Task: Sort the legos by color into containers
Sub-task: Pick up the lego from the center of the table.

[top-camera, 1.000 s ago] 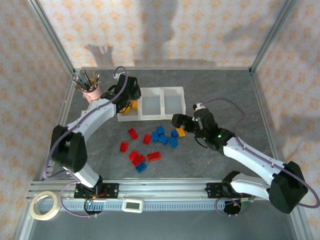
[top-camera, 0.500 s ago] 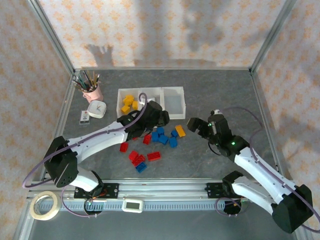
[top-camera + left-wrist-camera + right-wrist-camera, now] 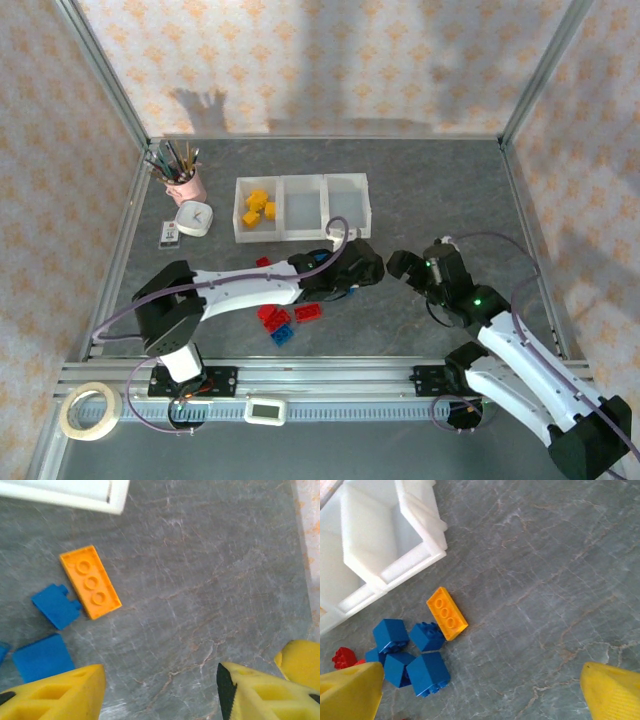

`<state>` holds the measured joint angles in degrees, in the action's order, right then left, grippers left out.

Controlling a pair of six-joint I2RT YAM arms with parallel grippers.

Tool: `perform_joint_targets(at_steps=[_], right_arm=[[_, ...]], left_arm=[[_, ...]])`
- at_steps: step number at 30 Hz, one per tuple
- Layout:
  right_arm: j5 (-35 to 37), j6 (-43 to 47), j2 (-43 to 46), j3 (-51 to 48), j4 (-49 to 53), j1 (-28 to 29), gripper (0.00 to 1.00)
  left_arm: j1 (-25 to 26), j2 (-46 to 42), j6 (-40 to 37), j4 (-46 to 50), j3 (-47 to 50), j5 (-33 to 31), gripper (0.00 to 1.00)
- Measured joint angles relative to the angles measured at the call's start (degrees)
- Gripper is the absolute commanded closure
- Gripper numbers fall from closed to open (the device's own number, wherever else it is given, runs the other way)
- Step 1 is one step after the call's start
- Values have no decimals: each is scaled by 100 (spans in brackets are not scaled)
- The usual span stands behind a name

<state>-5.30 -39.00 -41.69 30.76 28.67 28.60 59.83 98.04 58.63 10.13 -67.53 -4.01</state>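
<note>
An orange lego (image 3: pixel 91 582) (image 3: pixel 447 613) lies flat on the table near the corner of the containers (image 3: pixel 302 208) (image 3: pixel 375 545). Blue legos (image 3: pixel 426 635) (image 3: pixel 56 606) cluster beside it. My left gripper (image 3: pixel 365 270) (image 3: pixel 160 690) hangs open above bare table just right of the orange lego, holding nothing. My right gripper (image 3: pixel 398 265) (image 3: pixel 480 695) is open too, further right, empty. Yellow legos (image 3: pixel 257 207) rest in the left bin. Red legos (image 3: pixel 272 316) and one blue lego (image 3: pixel 282 335) lie near the front.
A pink cup of pens (image 3: pixel 182 180) and a small white device (image 3: pixel 193 218) stand at the left of the bins. A roll of tape (image 3: pixel 88 410) sits on the front rail. The two grippers are close together at mid-table.
My left arm has swung from the left bin down and right across the pile to the orange lego. My right gripper has drawn back to the right, away from that lego.
</note>
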Motion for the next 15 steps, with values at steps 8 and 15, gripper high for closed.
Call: perform_joint_targets(at_steps=[8,15], right_arm=[[52,-81,-59,-79,-15,-374,0],[-138,9,-146,-175,-181,-863,0]], left_arm=[[146,603,313,-98,-243,-140,35],[168,1270,396,-55,-693,-153,33]])
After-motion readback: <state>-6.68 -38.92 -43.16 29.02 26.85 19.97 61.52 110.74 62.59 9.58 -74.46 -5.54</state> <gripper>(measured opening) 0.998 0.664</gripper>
